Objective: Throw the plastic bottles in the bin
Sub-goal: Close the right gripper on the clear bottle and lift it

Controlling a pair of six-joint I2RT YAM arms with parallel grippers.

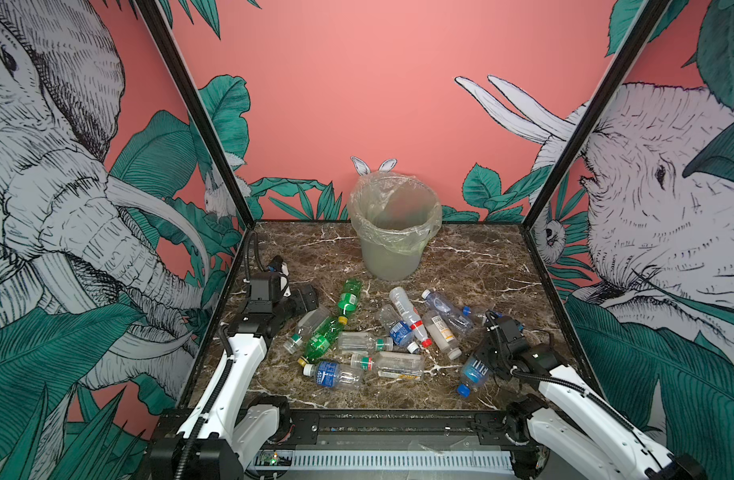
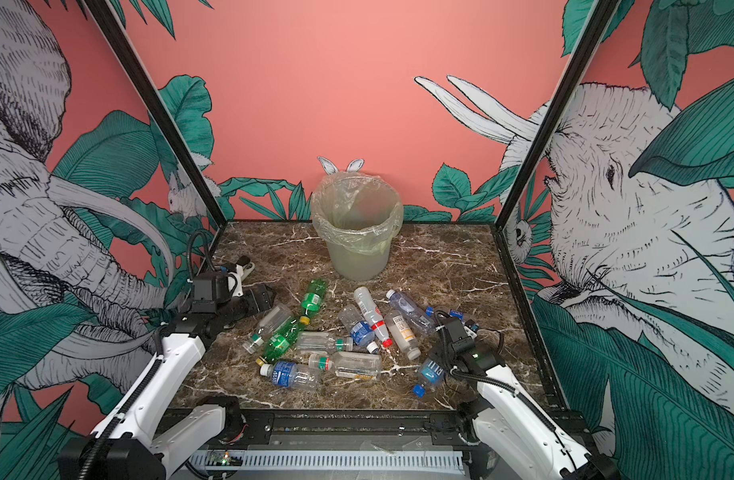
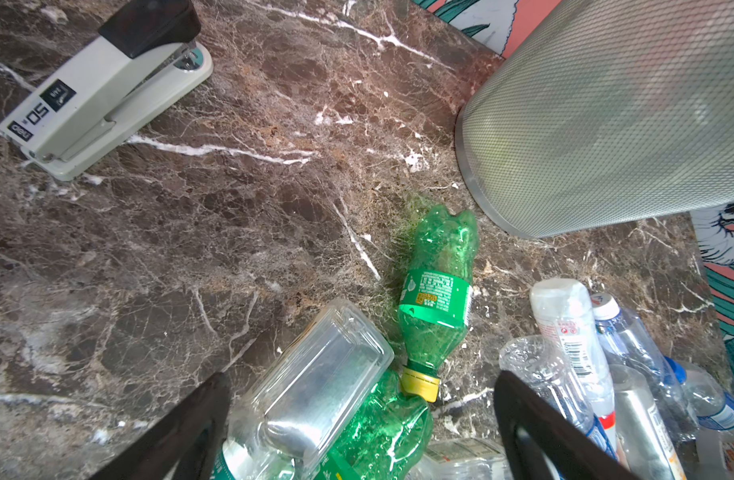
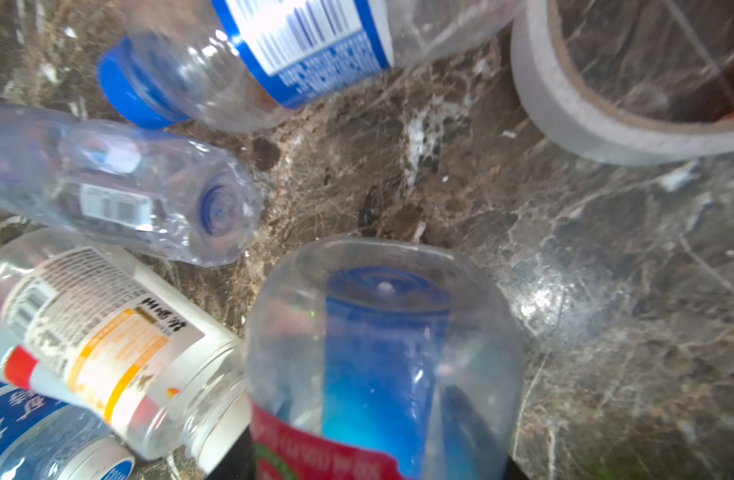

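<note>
Several plastic bottles lie in a heap mid-table, among them two green ones [image 1: 348, 299] [image 1: 321, 340] and a clear one with a red cap [image 1: 411, 318]. The bin [image 1: 392, 249] [image 2: 357, 253] [image 3: 606, 124] stands behind them by the back wall, lined with a clear bag. My right gripper [image 1: 481, 359] [image 4: 369, 436] is shut on a clear bottle with a blue label [image 1: 475, 372] [image 4: 382, 332] at the heap's near right. My left gripper [image 1: 305, 299] [image 3: 357, 419] hangs open over a square clear bottle [image 3: 315, 374] and a green bottle [image 3: 382, 436], holding nothing.
A white-and-black stapler [image 3: 103, 91] [image 2: 243, 266] lies at the far left of the marble table [image 1: 461, 257]. A grey ring like a roll of tape [image 4: 564, 120] sits beyond the held bottle. Black frame posts and printed walls close in three sides.
</note>
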